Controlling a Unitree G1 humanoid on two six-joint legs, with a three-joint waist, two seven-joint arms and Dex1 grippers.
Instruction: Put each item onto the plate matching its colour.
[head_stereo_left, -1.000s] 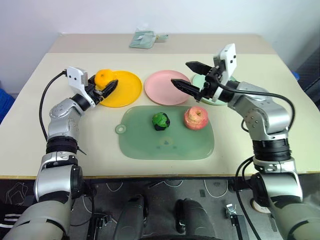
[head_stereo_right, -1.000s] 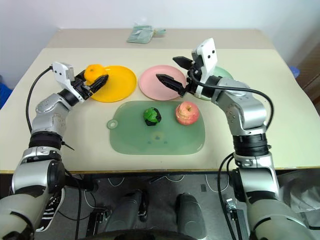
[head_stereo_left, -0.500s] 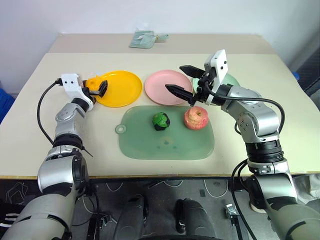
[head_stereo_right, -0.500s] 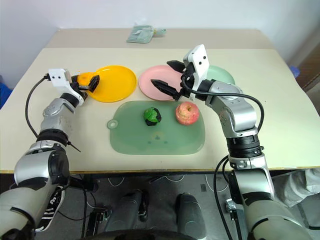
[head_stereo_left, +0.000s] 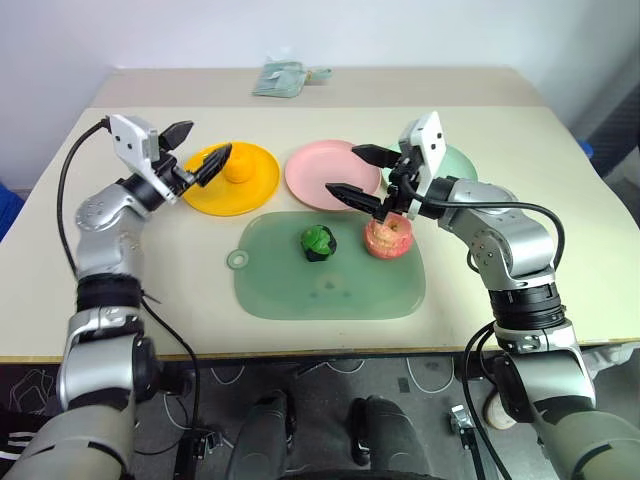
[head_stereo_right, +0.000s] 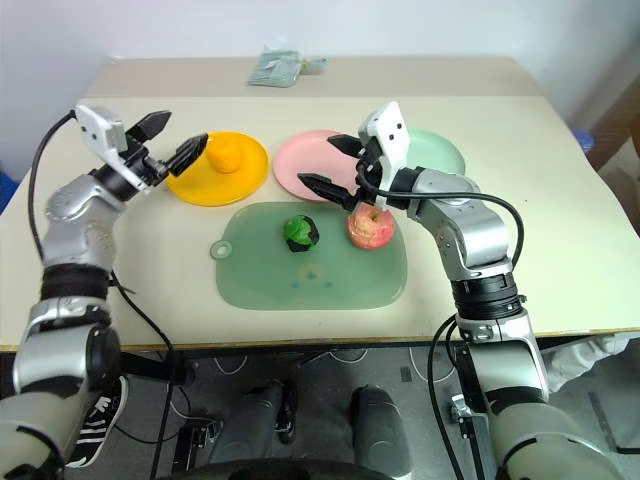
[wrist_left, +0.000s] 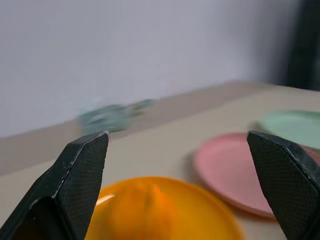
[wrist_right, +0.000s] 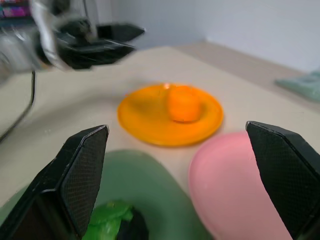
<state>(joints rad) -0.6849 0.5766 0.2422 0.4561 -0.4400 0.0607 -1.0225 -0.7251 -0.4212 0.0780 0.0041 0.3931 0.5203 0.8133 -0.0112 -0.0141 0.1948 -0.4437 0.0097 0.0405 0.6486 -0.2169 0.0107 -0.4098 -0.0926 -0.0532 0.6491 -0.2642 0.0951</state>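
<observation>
Since a second ago the mandarin (head_stereo_left: 237, 166) has left the left claw (head_stereo_left: 197, 151) and now sits on the yellow plate (head_stereo_left: 262, 188); that claw has drawn back and risen, fingers apart and empty, beside the plate's left rim. Right claw (head_stereo_left: 361, 174) has come down and in toward the green ball (head_stereo_left: 389, 236), fingers spread wide, holding nothing.

Near to far:
- Green mat (head_stereo_left: 330, 290) lies nearest on the surface (head_stereo_left: 560, 200). On it, knobbly green ball (head_stereo_left: 319, 241) at centre, apple toward its right end, the two apart.
- Right claw hovers just above and left of the apple; lower finger close to the fruit, contact not clear.
- Behind the mat, a row of plates: yellow, pink plate (head_stereo_left: 312, 172), mint plate (head_stereo_left: 460, 162) partly hidden behind the right wrist.
- Folded green cloth (head_stereo_left: 283, 77) at the far edge.

Step in hand, by my reading: mandarin done, green ball pick beginning. Next move calls for the claw to straddle the green ball, close, lift, then carry it to the mint plate.

Room: open surface around the plates; the ball sits close to the apple's left, so the claw should come from above. Mat's front edge lies near the surface's front edge.
</observation>
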